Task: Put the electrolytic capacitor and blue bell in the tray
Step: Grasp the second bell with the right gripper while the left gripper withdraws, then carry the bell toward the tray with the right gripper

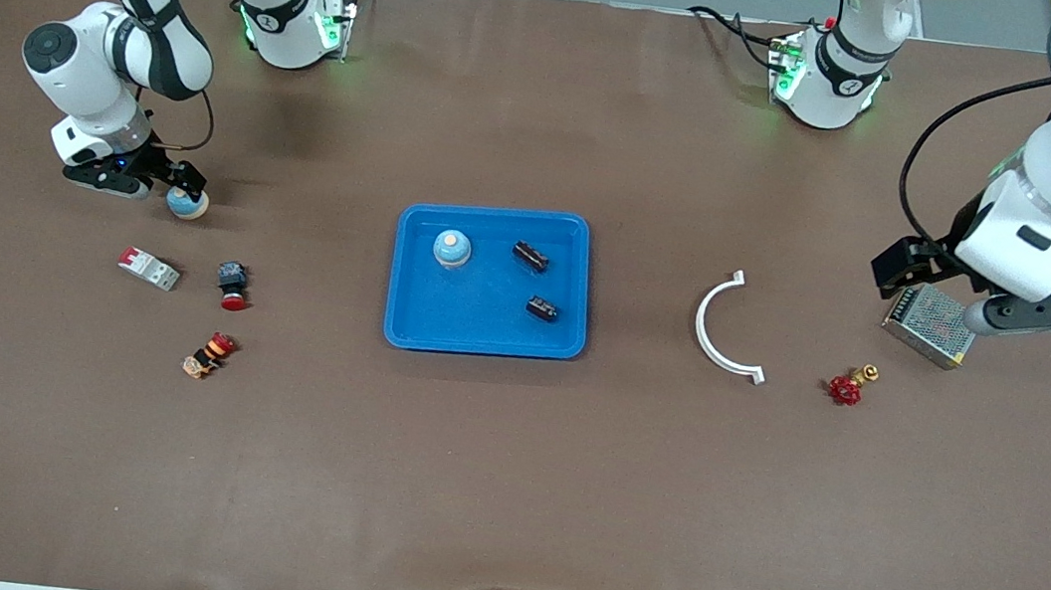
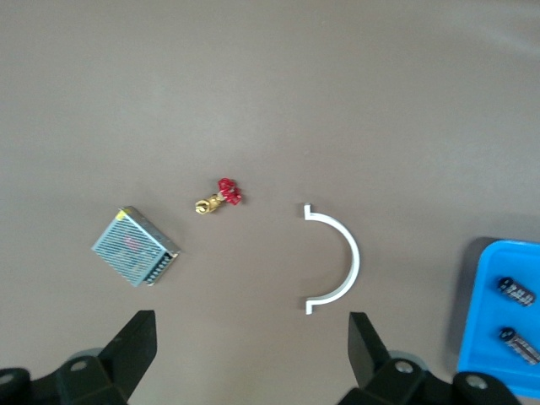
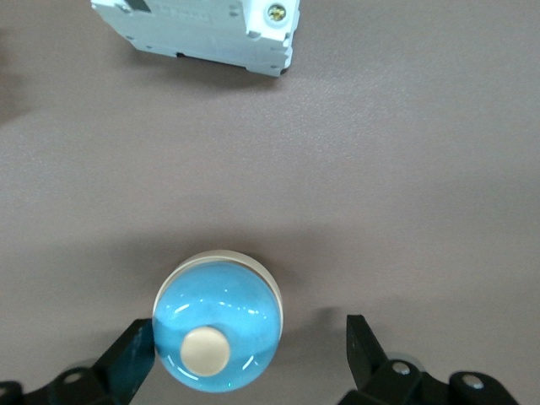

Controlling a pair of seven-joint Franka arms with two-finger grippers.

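Covering the desk (image 1: 501,493) is brown matting. One blue bell (image 1: 452,248) and two capacitors (image 1: 530,256) are held in the tray (image 1: 480,342). Both hands, right hand (image 3: 251,359) and left hand (image 2: 251,350), are seen spread; a second bell (image 3: 218,326), touching one right finger (image 3: 126,361), is shown closely only by the right wrist view.

Robotics lab: two arm bases bolted on brown-matted table (image 1: 501,493), cables along edge.
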